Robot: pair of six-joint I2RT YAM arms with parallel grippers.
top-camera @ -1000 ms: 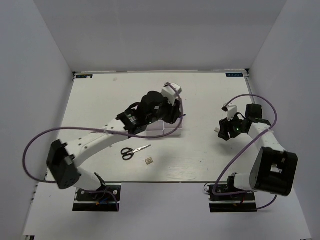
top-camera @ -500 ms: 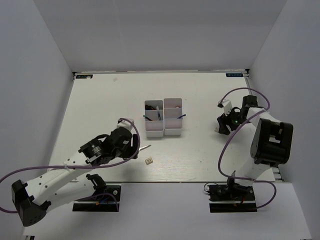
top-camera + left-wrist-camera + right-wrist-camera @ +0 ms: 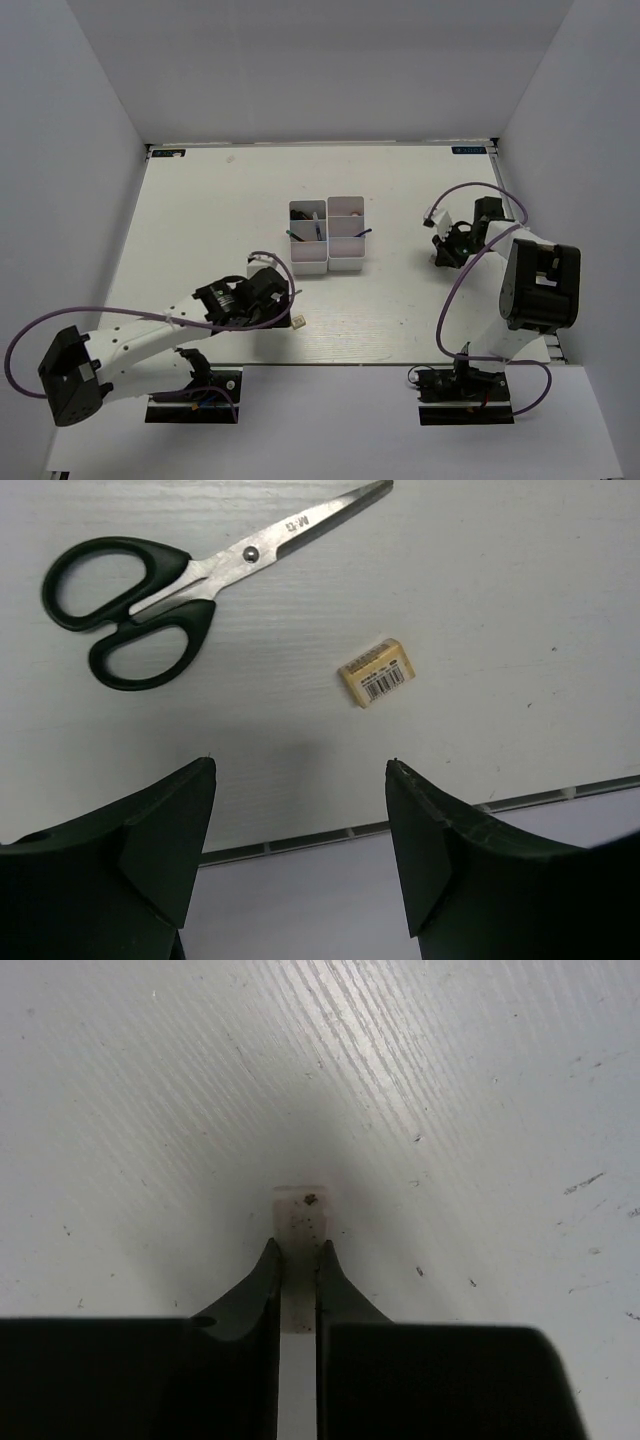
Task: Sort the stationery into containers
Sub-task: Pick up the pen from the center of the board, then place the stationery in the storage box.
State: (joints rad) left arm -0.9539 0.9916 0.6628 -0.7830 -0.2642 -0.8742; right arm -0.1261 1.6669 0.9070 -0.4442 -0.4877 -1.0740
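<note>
The black-handled scissors (image 3: 170, 590) lie flat on the table, blades to the upper right. The tiny beige block (image 3: 378, 670) (image 3: 298, 321) sits just beside them. My left gripper (image 3: 298, 765) (image 3: 272, 303) hovers open over them near the table's front edge, with nothing between its fingers. In the top view its arm hides the scissors. My right gripper (image 3: 298, 1248) (image 3: 440, 255) is down at the table on the right, shut on the small white eraser (image 3: 300, 1210), whose end pokes out past the fingertips. The white containers (image 3: 328, 262) stand mid-table.
Dark pens (image 3: 312, 231) stand in the left column of the bins, and one slim dark tip (image 3: 365, 232) sticks out at the right side. The table's front edge (image 3: 330, 832) runs right under the left fingers. White walls enclose the table on three sides.
My left arm pulled back from over the containers to the front of the table, above the scissors. My right gripper lowered slightly and closed on the eraser.
</note>
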